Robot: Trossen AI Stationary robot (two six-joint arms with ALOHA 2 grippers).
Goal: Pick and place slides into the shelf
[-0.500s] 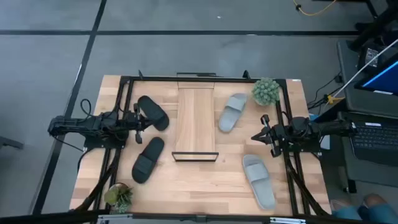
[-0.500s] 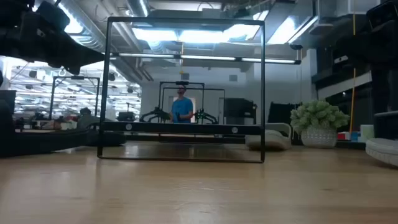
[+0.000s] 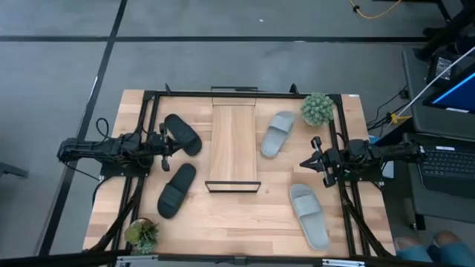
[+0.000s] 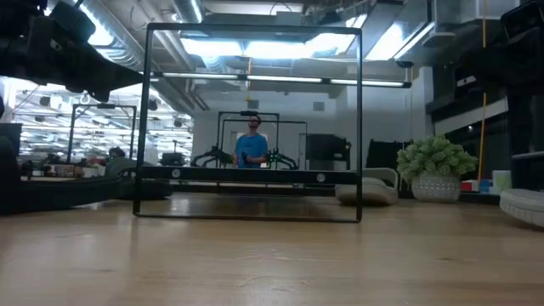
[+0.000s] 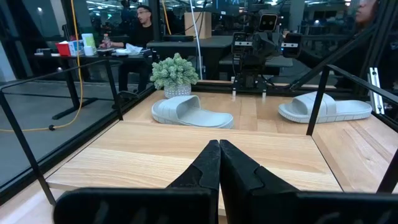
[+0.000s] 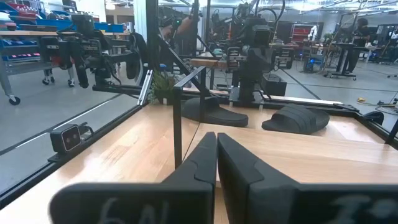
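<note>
No step begun: shelf (image 3: 234,144) bare, four slides (image 3: 177,189) on table. Both claws pressed together, holding nothing. Next: open, reach slide.

light matt wood tabletop (image 3: 245,215) and shelf (image 3: 234,144) board, thin black wire frame; slides (image 3: 308,215) smooth matt foam-like, grey and black

No readable text, labels, brands, numbers or signs in any view, except faint handwritten marks on the right claw
</note>
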